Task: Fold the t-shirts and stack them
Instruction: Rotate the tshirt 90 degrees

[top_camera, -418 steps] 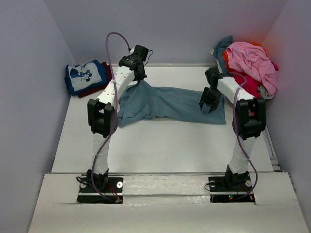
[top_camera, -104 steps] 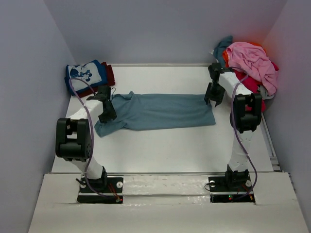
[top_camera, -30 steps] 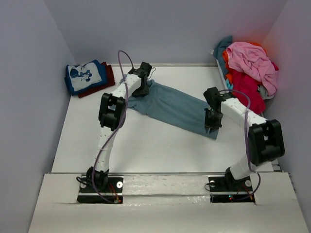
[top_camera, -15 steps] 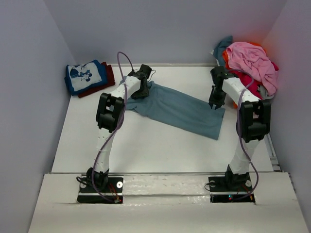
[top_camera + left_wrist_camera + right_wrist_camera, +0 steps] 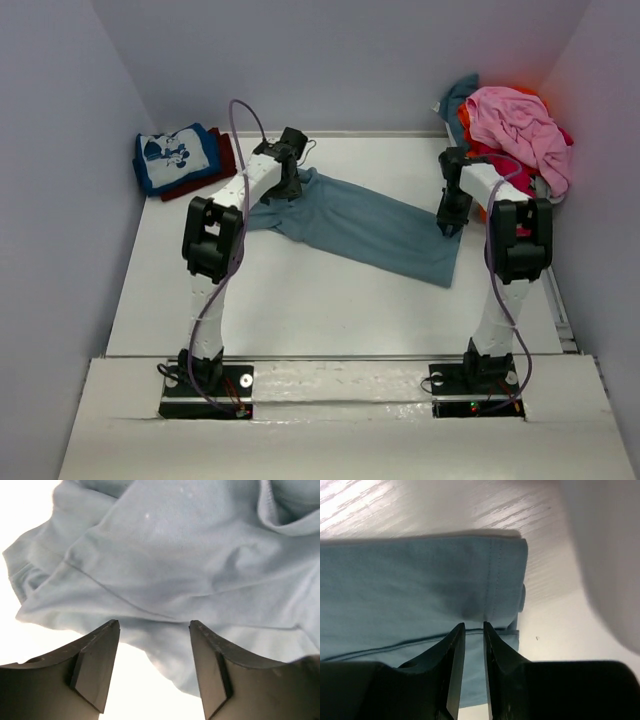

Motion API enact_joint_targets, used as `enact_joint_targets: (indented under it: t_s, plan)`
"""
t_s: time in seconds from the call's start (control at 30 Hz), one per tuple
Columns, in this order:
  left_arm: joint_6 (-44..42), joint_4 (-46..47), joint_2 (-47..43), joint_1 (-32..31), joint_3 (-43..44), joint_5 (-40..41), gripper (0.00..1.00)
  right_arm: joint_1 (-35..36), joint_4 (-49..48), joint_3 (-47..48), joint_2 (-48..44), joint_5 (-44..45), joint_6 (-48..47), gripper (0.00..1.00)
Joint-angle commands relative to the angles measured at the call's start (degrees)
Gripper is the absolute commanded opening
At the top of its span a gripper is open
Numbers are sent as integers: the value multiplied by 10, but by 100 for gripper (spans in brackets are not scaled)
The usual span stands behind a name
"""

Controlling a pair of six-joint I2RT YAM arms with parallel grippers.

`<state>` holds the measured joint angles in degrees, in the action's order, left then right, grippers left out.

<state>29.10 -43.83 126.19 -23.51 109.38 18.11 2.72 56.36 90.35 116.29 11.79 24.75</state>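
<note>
Buried under the blue cartoon-print tee (image 5: pixel 172 157) but for one edge: the dark red tee (image 5: pixel 226 150). Largely covered by the pink tee (image 5: pixel 515 125): the teal tee (image 5: pixel 460 95), orange tee (image 5: pixel 466 120) and red tee (image 5: pixel 510 172). Cut off by both wrist views' edges: the slate-blue tee (image 5: pixel 200 555). Unclear whether cloth sits pinched in the right gripper (image 5: pixel 472 626), fingers nearly together. Blurred beyond naming at that view's right edge: a pale mass (image 5: pixel 605 555).

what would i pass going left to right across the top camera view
folded blue cloth t-shirt with white cartoon print → left hand → plain slate-blue cloth t-shirt spread flat → right hand → heap of unfolded cloth t-shirts with a pink one on top
</note>
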Motion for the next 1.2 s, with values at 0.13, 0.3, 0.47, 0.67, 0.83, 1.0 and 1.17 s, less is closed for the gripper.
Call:
enact_joint_targets:
  t_s: [0.13, 0.3, 0.47, 0.67, 0.83, 1.0, 1.17]
  plan:
    - [31, 3, -74, 9, -73, 4, 73, 3, 11, 1, 31, -16, -8, 27]
    - [33, 37, -61, 38, -118, -28, 74, 3, 15, 2, 43, -11, -5, 27]
    - [27, 56, -33, 61, -131, -51, 74, 3, 16, -1, 49, -12, -4, 27]
    - [17, 55, 17, 74, -94, -61, 74, 3, 18, -13, 51, -16, -4, 27]
    - [6, 45, 61, 74, -53, -80, 74, 3, 16, -34, 46, -25, -5, 27]
    - [-10, 29, 95, 74, -9, -74, 74, 3, 17, -61, 32, -28, -3, 27]
    - [-14, 11, 114, 74, 35, -69, 74, 9, 12, -107, 4, -43, 6, 26]
